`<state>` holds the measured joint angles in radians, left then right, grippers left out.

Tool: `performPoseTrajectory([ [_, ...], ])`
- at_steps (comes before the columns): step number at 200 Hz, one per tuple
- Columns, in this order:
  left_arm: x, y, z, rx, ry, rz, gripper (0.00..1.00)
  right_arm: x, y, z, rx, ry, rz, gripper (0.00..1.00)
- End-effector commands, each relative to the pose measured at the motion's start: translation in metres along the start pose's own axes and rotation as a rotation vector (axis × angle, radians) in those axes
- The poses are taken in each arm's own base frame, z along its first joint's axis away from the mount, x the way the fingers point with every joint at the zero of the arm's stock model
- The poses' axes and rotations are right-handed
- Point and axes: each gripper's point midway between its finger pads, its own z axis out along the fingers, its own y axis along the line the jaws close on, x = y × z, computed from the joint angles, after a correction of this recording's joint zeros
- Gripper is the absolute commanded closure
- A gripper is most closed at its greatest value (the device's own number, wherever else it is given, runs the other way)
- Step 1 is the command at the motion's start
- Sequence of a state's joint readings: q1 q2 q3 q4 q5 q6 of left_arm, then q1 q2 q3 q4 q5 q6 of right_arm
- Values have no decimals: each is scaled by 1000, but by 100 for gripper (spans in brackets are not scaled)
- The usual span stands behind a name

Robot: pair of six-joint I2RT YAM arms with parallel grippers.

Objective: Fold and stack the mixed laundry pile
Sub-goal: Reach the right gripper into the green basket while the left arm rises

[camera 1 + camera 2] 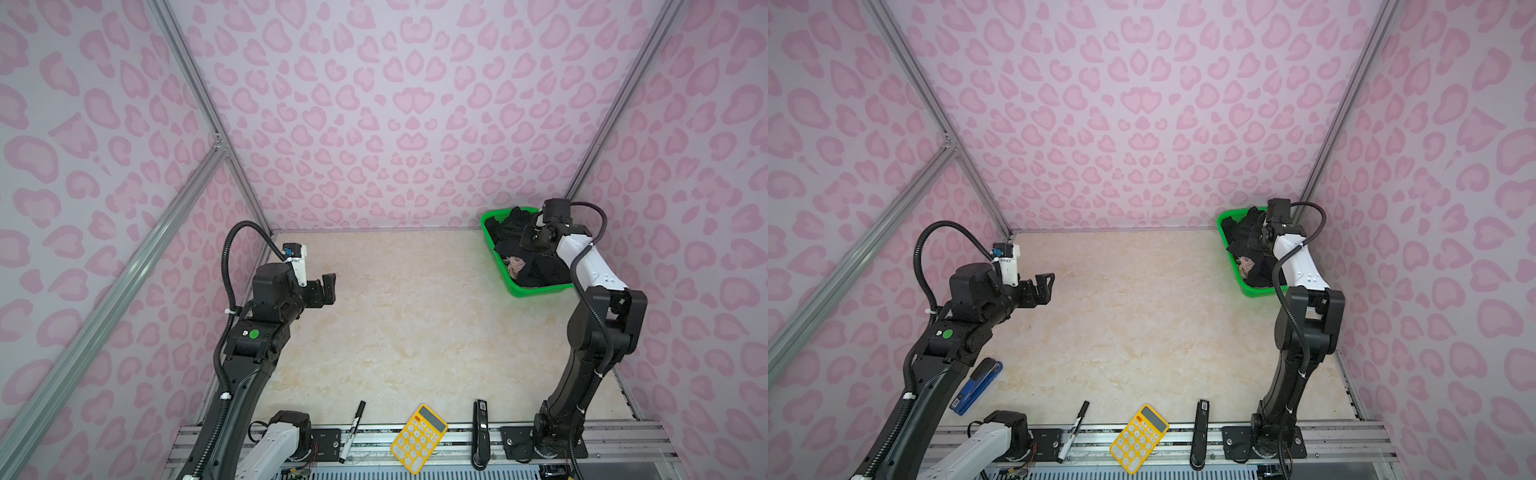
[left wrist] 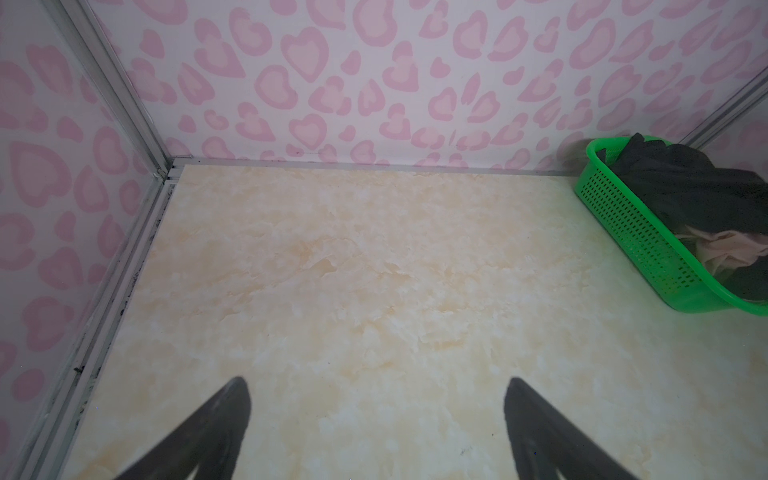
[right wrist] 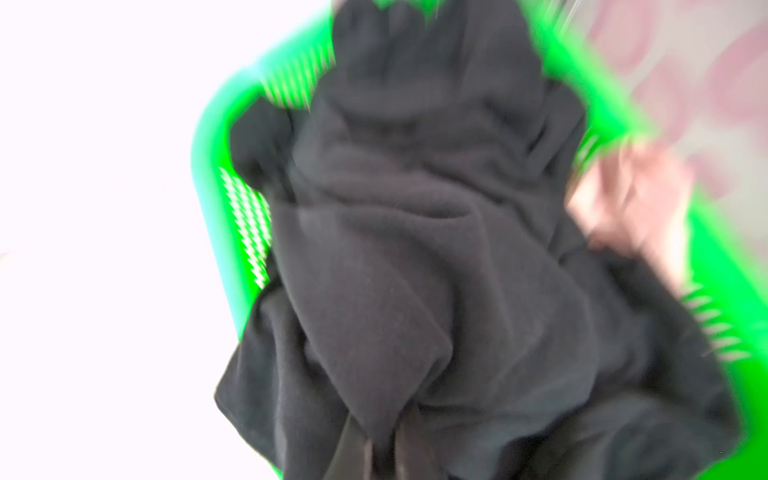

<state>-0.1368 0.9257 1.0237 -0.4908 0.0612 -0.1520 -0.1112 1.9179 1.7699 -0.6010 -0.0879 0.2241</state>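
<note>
The right gripper [image 3: 380, 451] was clamped on the black garment [image 3: 415, 249] in the counter's [image 1: 395, 311] far-right corner basket [image 1: 540, 291]. The left gripper [image 2: 378, 384] stood apart, well away.

My cream marbled counter [image 1: 415, 324] carries a green basket [image 1: 540, 291] in its far right corner, a blue stapler [image 1: 978, 386] near left, and a marker [image 1: 352, 432], yellow calculator [image 1: 419, 438] and slim black tool [image 1: 481, 434] along the near edge.
</note>
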Motion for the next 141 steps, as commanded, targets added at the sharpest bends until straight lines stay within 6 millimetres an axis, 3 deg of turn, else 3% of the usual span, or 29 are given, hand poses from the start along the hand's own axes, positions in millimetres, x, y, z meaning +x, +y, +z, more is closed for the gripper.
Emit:
performPoseTrajectory([
  [1, -9, -5, 4, 27, -31, -29, 3, -30, 7, -33, 3, -111, -60, 100],
  [16, -8, -6, 6, 33, -27, -36, 3, -39, 6, -46, 13, -139, -69, 100],
  [31, -7, -6, 6, 36, -22, -44, 2, -37, 2, -45, 29, -124, -78, 100],
  [82, -3, -9, 2, 54, -16, -45, 2, 14, -6, 7, 30, 31, -70, 100],
  [115, -3, -13, -2, 75, -7, -27, 3, 53, -7, 33, 20, 206, -77, 84],
  [141, -5, -13, -1, 72, -8, -23, 2, 49, -6, 28, 15, 180, -79, 74],
])
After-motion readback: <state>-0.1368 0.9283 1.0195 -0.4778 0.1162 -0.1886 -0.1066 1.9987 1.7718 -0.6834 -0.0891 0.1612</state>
